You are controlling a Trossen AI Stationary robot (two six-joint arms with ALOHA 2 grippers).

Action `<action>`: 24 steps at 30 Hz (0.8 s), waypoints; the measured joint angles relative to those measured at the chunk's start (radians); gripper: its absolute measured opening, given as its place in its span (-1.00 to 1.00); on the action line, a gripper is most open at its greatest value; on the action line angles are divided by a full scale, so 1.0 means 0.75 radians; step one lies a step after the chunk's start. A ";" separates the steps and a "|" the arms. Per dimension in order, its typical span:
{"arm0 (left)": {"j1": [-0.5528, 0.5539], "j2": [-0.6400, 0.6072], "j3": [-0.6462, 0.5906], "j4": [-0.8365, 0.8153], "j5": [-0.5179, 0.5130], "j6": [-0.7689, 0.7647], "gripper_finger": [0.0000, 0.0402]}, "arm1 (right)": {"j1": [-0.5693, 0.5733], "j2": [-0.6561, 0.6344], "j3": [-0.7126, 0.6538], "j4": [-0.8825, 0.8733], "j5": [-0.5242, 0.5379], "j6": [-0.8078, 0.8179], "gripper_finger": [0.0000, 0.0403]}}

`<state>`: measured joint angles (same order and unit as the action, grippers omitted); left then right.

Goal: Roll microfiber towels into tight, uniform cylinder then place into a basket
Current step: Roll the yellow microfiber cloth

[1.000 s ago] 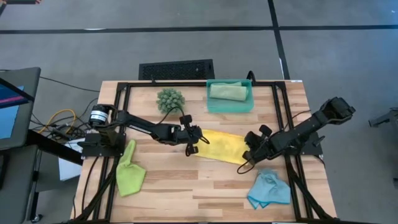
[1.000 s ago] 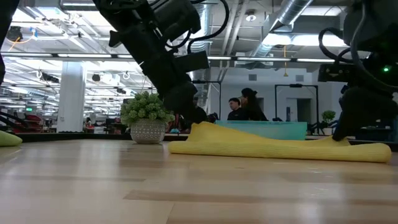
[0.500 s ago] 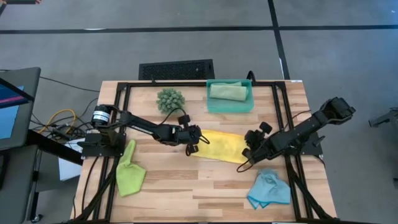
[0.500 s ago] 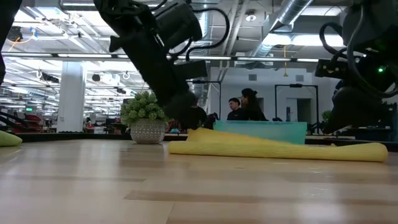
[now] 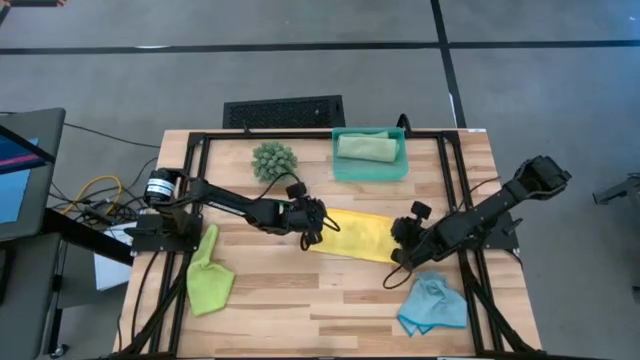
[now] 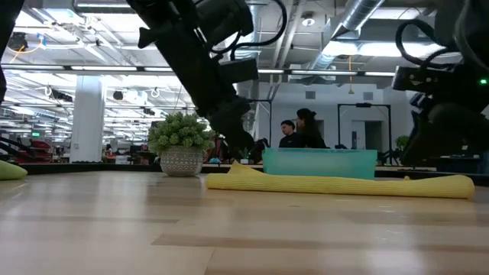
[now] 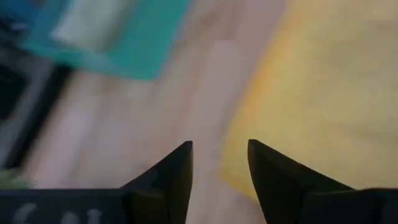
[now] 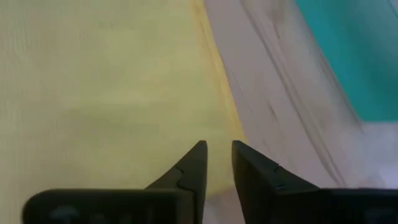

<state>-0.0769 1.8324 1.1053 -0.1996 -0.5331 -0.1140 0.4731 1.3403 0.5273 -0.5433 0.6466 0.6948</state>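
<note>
The yellow towel [image 5: 355,235] lies as a long flat strip across the table's middle, low on the wood in the low view [image 6: 344,184]. My left gripper [image 5: 318,228] hovers open over its left end; the towel's edge [image 7: 249,130] shows beyond the fingers. My right gripper [image 5: 398,250] stands over the towel's right end [image 8: 93,81], its fingers a narrow gap apart. The teal basket [image 5: 345,172] at the far edge holds a rolled sage green towel [image 5: 365,147]. A lime green towel [image 5: 208,275] lies near left, a light blue one [image 5: 432,305] near right.
A round spiky green plant ball [image 5: 273,160] stands on the table left of the basket. A black slotted grille [image 5: 283,110] lies beyond the far edge. Black frame rails [image 5: 200,190] run along the table's sides. People stand in the room behind.
Both ends of the yellow towel, held up a second ago, have dropped onto the table, and the strip now lies low and flat. My left gripper has let go of the left end and risen a little. My right gripper has let go of the right end and rolled slightly.
</note>
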 joint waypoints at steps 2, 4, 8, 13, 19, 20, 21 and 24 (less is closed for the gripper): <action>0.004 0.016 0.001 0.044 0.125 0.000 -0.29 | -0.037 0.000 -0.032 0.119 -0.047 -0.082 -0.65; 0.011 0.045 0.001 0.052 0.171 0.000 -0.32 | -0.088 0.000 -0.080 0.264 -0.110 -0.146 -0.72; 0.042 0.120 0.000 0.036 0.071 0.000 -0.41 | -0.201 0.000 -0.150 0.358 -0.159 -0.144 -0.85; 0.085 0.174 0.000 0.014 0.079 -0.007 -0.49 | -0.283 0.000 -0.173 0.329 -0.190 -0.040 -0.95; 0.094 0.165 0.001 -0.004 0.125 -0.015 -0.54 | -0.289 -0.003 -0.171 0.325 -0.239 -0.019 -0.88; 0.091 0.156 0.000 -0.010 0.129 -0.014 -0.55 | -0.284 -0.003 -0.171 0.326 -0.242 -0.019 -0.87; 0.087 0.143 -0.001 -0.022 0.133 -0.014 -0.56 | -0.278 -0.003 -0.171 0.325 -0.245 -0.019 -0.85; 0.071 0.093 -0.001 -0.034 0.134 -0.016 -0.57 | -0.254 -0.022 -0.159 0.305 -0.272 -0.018 -0.84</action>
<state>-0.0240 1.9021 1.1046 -0.2251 -0.4328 -0.1259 0.2829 1.3239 0.4077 -0.3144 0.4423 0.6811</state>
